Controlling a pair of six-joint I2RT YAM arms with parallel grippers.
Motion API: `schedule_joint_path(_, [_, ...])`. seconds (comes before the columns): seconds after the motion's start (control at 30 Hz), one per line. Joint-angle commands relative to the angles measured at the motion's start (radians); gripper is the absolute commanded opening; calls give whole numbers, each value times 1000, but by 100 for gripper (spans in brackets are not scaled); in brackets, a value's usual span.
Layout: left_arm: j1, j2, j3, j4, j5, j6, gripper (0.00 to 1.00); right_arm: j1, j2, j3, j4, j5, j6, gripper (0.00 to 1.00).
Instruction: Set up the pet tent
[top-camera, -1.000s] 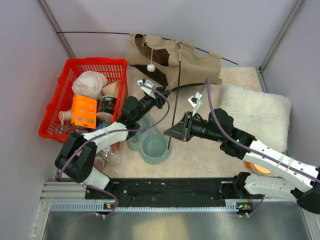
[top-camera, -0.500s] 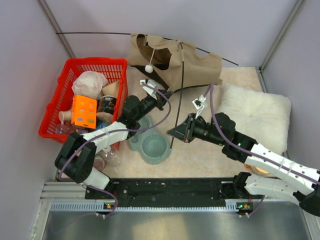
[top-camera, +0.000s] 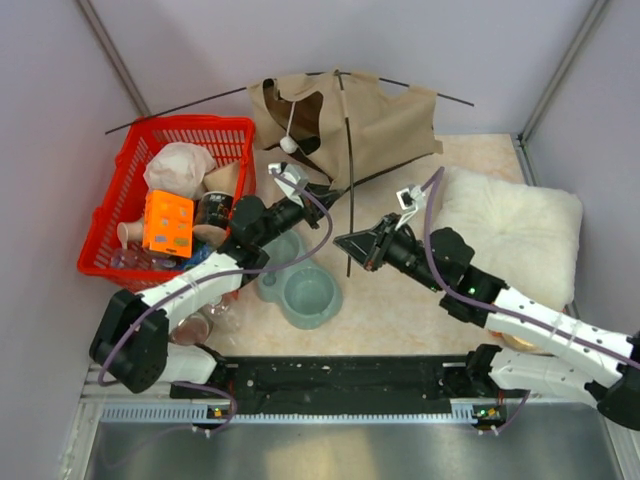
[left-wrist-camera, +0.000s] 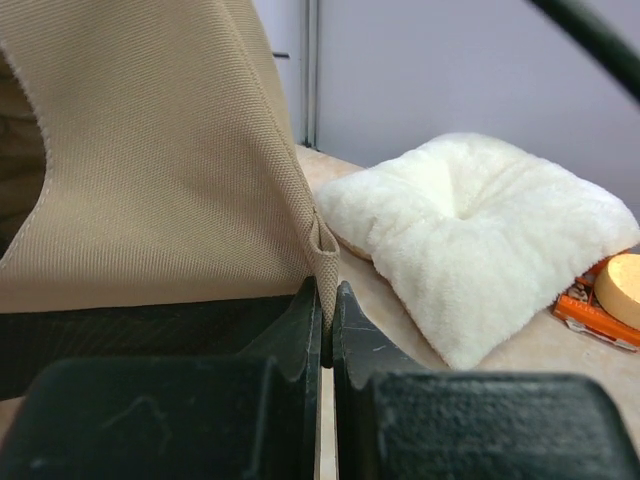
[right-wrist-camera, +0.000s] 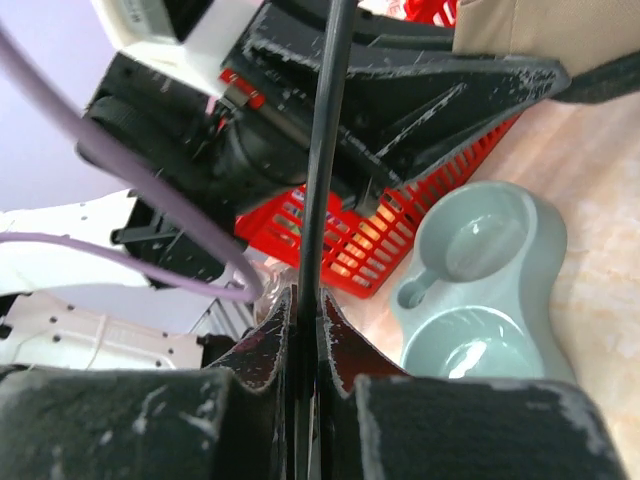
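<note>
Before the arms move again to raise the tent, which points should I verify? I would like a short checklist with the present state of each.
1. Left gripper holds the tent by its edge, jaws closed: ok.
2. Right gripper holds the pole, jaws closed: ok.
3. Tent stands in full shape: not ok, it sags, crumpled.
4. Pole's lower end seated in the tent: not ok, it is free.
5. Bowl away from that end: not ok, it lies close.
</note>
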Motion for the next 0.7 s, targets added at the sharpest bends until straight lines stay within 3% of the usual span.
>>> schedule_joint_path(0.0, [-9,-55,-24,-97,104,-8,0,-9,92,100,300,133,-60,0])
schedule_joint_path(0.27, [-9,-82,-29,-138,109,-33,0,-11,214,149,473,207,-52,0])
schedule_joint_path(0.67, [-9,-145,-121,-166,129,-65,0,-11,332,290,636,377,-241,0])
